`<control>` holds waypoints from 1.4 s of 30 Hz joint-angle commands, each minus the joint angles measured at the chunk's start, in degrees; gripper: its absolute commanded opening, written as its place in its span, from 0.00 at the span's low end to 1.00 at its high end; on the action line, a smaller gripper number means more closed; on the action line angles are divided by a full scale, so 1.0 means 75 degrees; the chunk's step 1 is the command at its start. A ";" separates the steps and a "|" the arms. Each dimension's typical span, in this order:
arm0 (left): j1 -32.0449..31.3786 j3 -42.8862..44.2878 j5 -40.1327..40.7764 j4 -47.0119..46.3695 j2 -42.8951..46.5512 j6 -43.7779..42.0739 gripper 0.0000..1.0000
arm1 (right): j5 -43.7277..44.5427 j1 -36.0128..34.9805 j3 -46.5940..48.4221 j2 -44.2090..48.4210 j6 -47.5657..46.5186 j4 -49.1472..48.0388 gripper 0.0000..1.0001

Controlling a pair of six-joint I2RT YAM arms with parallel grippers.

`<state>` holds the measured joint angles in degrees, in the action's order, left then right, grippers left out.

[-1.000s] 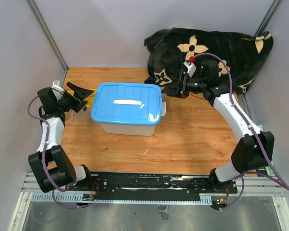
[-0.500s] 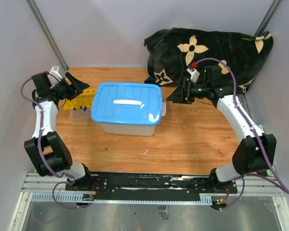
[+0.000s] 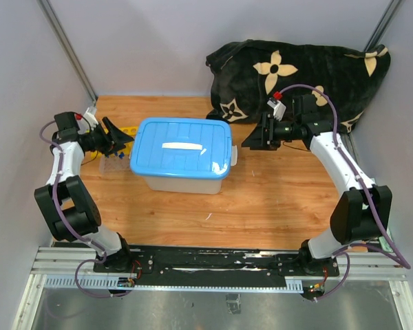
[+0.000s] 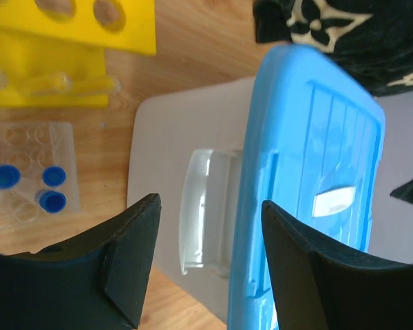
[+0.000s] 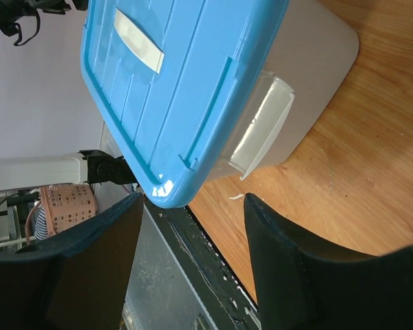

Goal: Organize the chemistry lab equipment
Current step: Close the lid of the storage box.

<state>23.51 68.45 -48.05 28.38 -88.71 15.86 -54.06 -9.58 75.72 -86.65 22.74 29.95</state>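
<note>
Your left gripper [image 3: 118,137] swung toward the tub [image 3: 182,182], open-jawed like the right gripper [image 3: 255,139]; yellow rack [image 4: 134,31] and 3 blue-capped tubes [image 4: 51,201] sit beside it.

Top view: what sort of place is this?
Likely a robot test cell, not a lab: left arm and right arm bolted at a wooden table, bare grey walls, a yellow tube rack.

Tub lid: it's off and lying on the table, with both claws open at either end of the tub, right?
No. The blue lid sits closed on the tub, as the top external view shows. The left claw and right claw are open at either end of the tub.
</note>
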 commanded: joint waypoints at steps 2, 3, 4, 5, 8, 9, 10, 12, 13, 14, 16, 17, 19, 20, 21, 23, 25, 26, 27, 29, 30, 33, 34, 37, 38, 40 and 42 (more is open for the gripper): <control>-0.0025 -0.0777 -0.0898 -0.0115 0.0124 -0.0060 0.67 | -0.0369 0.0120 0.0442 -0.0318 -0.0110 0.0178 0.63; -0.0033 -0.0894 -0.0976 -0.0216 0.0166 -0.0007 0.68 | -0.0386 0.0124 0.0458 -0.0334 -0.0123 0.0178 0.66; -0.0038 -0.0995 -0.1023 -0.0284 0.0192 0.0015 0.70 | -0.0402 0.0121 0.0447 -0.0340 -0.0139 0.0172 0.68; -0.0049 -0.1076 -0.1033 -0.0347 0.0206 0.0033 0.71 | -0.0455 0.0118 0.0434 -0.0355 -0.0158 0.0176 0.70; -0.0052 -0.1234 -0.1171 -0.0642 0.0136 0.0181 0.72 | -0.0689 0.0123 0.0246 -0.0351 -0.0207 0.0038 0.70; -0.0052 -0.1233 -0.1245 -0.0724 0.0047 0.0218 0.72 | -0.0756 0.0123 0.0128 -0.0328 -0.0146 -0.0114 0.71; -0.0045 -0.1219 -0.1349 -0.0782 -0.0015 0.0247 0.72 | -0.0771 0.0124 -0.0032 -0.0281 -0.0036 -0.0298 0.71; -0.0058 -0.1200 -0.1419 -0.0862 -0.0114 0.0305 0.71 | -0.0790 0.0118 -0.0352 -0.0218 0.0121 -0.0598 0.71; -0.0063 -0.1183 -0.1443 -0.0866 -0.0149 0.0319 0.72 | -0.0749 0.0135 -0.0450 -0.0197 0.0144 -0.0619 0.71; -0.0074 -0.1187 -0.1469 -0.0906 -0.0167 0.0364 0.71 | -0.0708 0.0145 -0.0526 -0.0173 0.0163 -0.0628 0.71; -0.0123 -0.1203 -0.1508 -0.1001 -0.0169 0.0468 0.71 | -0.0628 0.0180 -0.0693 -0.0090 0.0173 -0.0630 0.71; -0.0162 -0.1195 -0.1530 -0.1031 -0.0178 0.0504 0.71 | -0.0561 0.0207 -0.0757 -0.0002 0.0168 -0.0628 0.71; -0.0291 -0.1153 -0.1591 -0.1105 -0.0180 0.0595 0.71 | -0.0466 0.0261 -0.0865 0.0113 0.0150 -0.0628 0.71; -0.0377 -0.1132 -0.1626 -0.1160 -0.0194 0.0659 0.71 | -0.0438 0.0294 -0.0912 0.0151 0.0147 -0.0627 0.71; -0.0471 -0.1109 -0.1636 -0.1194 -0.0204 0.0696 0.71 | -0.0430 0.0321 -0.0947 0.0170 0.0144 -0.0627 0.72; -0.0619 -0.1045 -0.1601 -0.1209 -0.0224 0.0716 0.71 | -0.0441 0.0357 -0.1010 0.0186 0.0133 -0.0623 0.71; -0.0709 -0.1008 -0.1597 -0.1206 -0.0246 0.0747 0.71 | -0.0426 0.0375 -0.1019 0.0186 0.0123 -0.0619 0.72; -0.0735 -0.1018 -0.1591 -0.1206 -0.0233 0.0750 0.71 | -0.0415 0.0375 -0.1025 0.0186 0.0115 -0.0619 0.72; -0.0743 -0.1032 -0.1586 -0.1206 -0.0212 0.0747 0.71 | -0.0399 0.0386 -0.1025 0.0195 0.0100 -0.0619 0.72; -0.0744 -0.1095 -0.1548 -0.1215 -0.0164 0.0728 0.71 | -0.0335 0.0400 -0.1009 0.0188 0.0074 -0.0571 0.72; -0.0742 -0.1142 -0.1523 -0.1207 -0.0151 0.0698 0.71 | -0.0307 0.0399 -0.1001 0.0178 0.0047 -0.0521 0.72; -0.0742 -0.1328 -0.1557 -0.1265 -0.0092 0.0617 0.76 | -0.0293 0.0428 -0.0948 0.0136 -0.0045 -0.0441 0.72; -0.0749 -0.1444 -0.1642 -0.1407 -0.0060 0.0675 0.77 | -0.0292 0.0423 -0.0909 0.0123 -0.0085 -0.0392 0.72; -0.0744 -0.1940 -0.2167 -0.2721 0.0099 0.1569 0.80 | -0.0322 0.0437 -0.0717 0.0062 -0.0207 -0.0188 0.72; -0.0744 -0.2118 -0.2333 -0.3275 0.0153 0.1941 0.80 | -0.0326 0.0435 -0.0659 0.0043 -0.0237 -0.0130 0.72; -0.0755 -0.2307 -0.2485 -0.3743 0.0159 0.2281 0.80 | -0.0335 0.0435 -0.0598 0.0017 -0.0279 -0.0051 0.72; -0.0755 -0.2212 -0.2519 -0.3519 0.0038 0.2050 0.80 | -0.0330 0.0434 -0.0555 -0.0001 -0.0303 -0.0014 0.72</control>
<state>18.17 52.31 -63.48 7.18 -88.88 28.75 -56.49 -7.60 69.19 -86.70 22.13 27.81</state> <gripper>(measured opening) 0.803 0.719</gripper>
